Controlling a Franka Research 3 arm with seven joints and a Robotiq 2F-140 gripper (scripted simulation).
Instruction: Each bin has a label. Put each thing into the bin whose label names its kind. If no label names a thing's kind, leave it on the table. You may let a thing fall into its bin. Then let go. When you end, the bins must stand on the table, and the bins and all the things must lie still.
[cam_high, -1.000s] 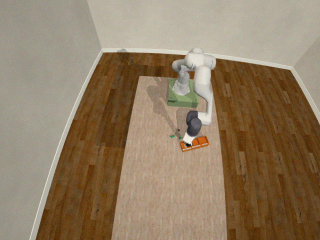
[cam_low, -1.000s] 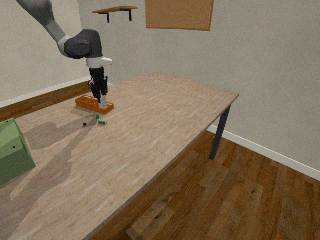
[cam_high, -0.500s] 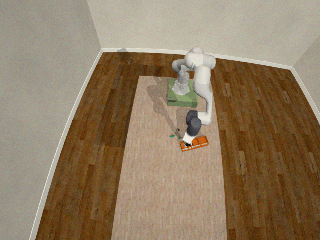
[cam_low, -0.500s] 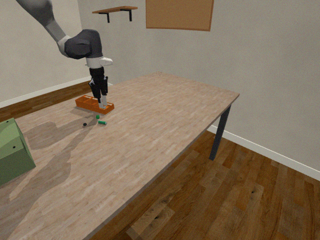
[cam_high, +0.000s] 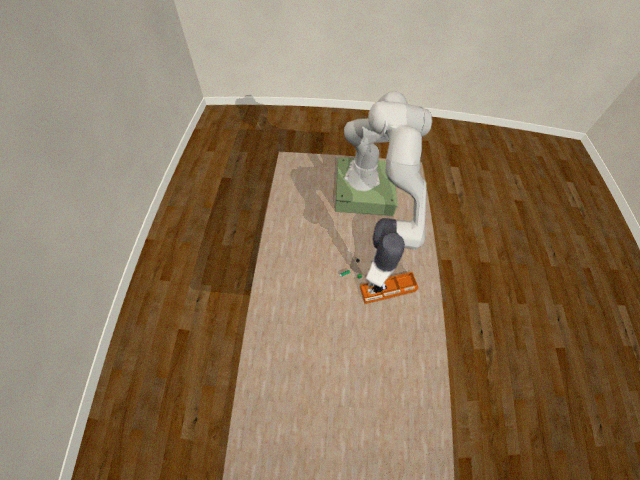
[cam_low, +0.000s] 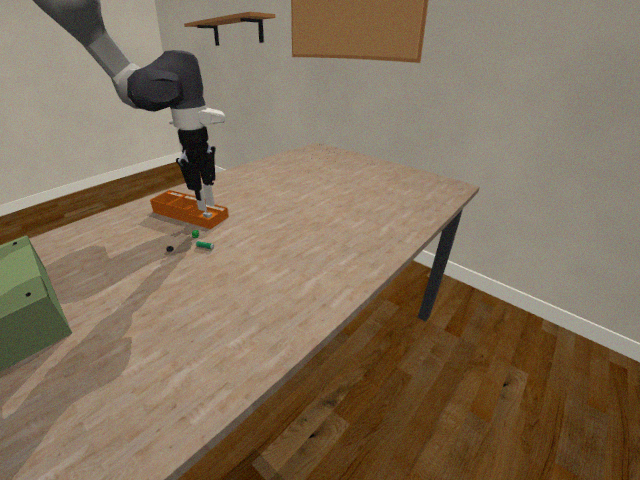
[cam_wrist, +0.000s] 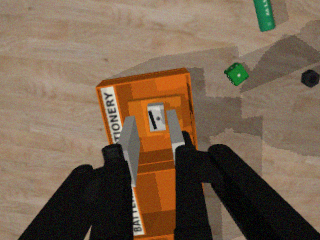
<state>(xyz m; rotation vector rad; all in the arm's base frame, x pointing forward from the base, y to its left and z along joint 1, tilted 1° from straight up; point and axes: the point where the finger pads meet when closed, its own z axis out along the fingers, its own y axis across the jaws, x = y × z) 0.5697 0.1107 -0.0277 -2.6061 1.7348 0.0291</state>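
An orange row of three labelled bins (cam_wrist: 154, 160) stands on the table, also in the top view (cam_high: 389, 287) and the exterior view (cam_low: 189, 208). A small grey block (cam_wrist: 156, 116) lies in the end compartment, whose label reads stationery. My gripper (cam_wrist: 152, 127) hangs just over that compartment with its fingers slightly apart and nothing between them. It also shows in the exterior view (cam_low: 204, 206). A green battery (cam_wrist: 263, 3), a small green cube (cam_wrist: 236, 74) and a small black piece (cam_wrist: 310, 78) lie on the table beside the bins.
The green robot base block (cam_high: 366, 192) stands behind the bins. The three loose things lie close together to the left of the bins in the top view, battery (cam_high: 344, 273) outermost. The table's far edge (cam_low: 465, 201) is well away.
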